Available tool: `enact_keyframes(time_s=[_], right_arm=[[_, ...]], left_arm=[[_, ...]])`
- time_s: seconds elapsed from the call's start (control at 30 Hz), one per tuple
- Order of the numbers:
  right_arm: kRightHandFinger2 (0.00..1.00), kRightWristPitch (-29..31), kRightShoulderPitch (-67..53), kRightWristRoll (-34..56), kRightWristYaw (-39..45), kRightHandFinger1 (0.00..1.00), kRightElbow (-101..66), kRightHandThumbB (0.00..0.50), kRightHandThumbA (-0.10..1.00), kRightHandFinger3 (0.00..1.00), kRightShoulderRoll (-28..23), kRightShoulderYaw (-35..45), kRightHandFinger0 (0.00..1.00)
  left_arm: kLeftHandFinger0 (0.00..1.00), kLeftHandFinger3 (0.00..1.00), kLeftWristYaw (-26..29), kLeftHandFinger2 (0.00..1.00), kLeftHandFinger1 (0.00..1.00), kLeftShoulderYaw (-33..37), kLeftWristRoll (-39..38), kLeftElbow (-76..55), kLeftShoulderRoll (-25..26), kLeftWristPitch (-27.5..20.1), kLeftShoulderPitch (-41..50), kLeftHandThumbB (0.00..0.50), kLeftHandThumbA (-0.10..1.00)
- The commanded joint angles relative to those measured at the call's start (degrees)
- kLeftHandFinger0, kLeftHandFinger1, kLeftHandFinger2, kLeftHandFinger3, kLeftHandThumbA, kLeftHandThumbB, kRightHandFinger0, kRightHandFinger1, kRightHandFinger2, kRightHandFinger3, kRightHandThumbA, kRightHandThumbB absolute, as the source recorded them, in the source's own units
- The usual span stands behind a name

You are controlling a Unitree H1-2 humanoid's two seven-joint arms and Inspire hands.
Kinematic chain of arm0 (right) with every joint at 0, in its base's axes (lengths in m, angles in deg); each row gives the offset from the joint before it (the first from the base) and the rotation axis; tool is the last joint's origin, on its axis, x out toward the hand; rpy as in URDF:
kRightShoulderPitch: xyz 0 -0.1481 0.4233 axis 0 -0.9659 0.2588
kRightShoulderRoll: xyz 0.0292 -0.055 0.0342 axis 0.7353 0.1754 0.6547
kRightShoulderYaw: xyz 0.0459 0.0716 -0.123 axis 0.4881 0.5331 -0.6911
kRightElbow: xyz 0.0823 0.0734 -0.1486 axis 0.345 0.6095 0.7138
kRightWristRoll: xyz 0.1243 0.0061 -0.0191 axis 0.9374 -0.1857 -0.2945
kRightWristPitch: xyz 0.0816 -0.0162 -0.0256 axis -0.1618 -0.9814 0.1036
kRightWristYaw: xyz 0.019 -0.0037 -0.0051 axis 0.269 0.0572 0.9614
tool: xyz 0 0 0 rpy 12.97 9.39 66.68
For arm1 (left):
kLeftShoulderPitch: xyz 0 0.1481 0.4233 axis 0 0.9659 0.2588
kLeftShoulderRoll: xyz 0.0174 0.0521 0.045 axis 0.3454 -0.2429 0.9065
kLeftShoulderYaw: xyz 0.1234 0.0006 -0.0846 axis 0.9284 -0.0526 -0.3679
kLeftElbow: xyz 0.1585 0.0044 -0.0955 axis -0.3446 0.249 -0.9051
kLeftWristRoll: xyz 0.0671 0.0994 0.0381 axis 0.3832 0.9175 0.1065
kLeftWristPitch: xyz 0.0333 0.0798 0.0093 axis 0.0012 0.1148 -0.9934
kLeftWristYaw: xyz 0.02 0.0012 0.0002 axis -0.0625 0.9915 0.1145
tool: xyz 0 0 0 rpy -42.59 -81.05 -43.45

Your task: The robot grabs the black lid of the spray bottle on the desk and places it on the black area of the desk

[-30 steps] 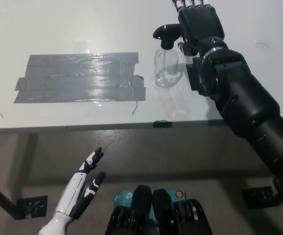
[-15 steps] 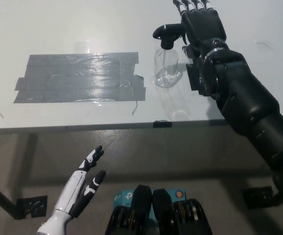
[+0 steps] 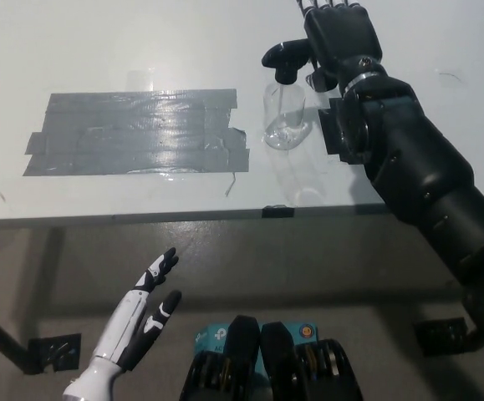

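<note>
**Head view: black hand beside the spray bottle's lid**

The black right arm reaches across the white desk [image 3: 99, 42] from the lower right, its right hand [image 3: 340, 38] stretched out flat near the far edge of the picture, fingers apart and gripping nothing. The hand sits just right of the black lid [image 3: 287, 58]; whether it touches cannot be told. The lid is still on the clear spray bottle [image 3: 285, 117], which stands upright on the desk.

The black area [image 3: 137, 132], a patch of grey tape strips, lies left of the bottle, its right edge close by. Bare desk surrounds it.

The white left hand [image 3: 137, 322] hangs below the desk's near edge, fingers extended, empty.
</note>
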Motion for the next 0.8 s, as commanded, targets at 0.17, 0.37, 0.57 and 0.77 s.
enact_keyframes(time_s=[0.17,0.37,0.57,0.77], right_arm=[[1.0,1.7,5.3,1.6,-2.9,1.0,2.0,0.413,0.89,1.0,0.7,0.9,1.0],[1.0,4.8,5.8,2.3,-7.1,1.0,5.9,0.378,0.82,1.0,0.7,0.8,1.0],[0.17,11.0,6.2,2.9,-17.0,0.05,10.3,0.202,0.18,0.26,0.7,1.2,0.0],[0.41,13.7,6.4,3.7,-19.9,0.19,12.0,0.176,0.35,0.46,0.4,1.8,0.0]], left_arm=[[1.0,1.0,-0.3,1.0,0.99,-0.6,-0.8,-2.0,0.9,-1.4,-0.6,0.026,1.0],[0.99,1.0,-0.4,0.99,0.97,-0.4,-0.7,-1.6,1.0,-1.8,-1.0,0.025,1.0],[0.99,1.0,-1.0,0.99,0.98,-0.4,-1.3,-1.9,1.0,-0.8,-1.3,0.028,1.0],[0.98,1.0,-1.0,0.96,0.95,-0.3,-1.2,-1.5,0.9,-1.0,-1.8,0.027,0.99]])
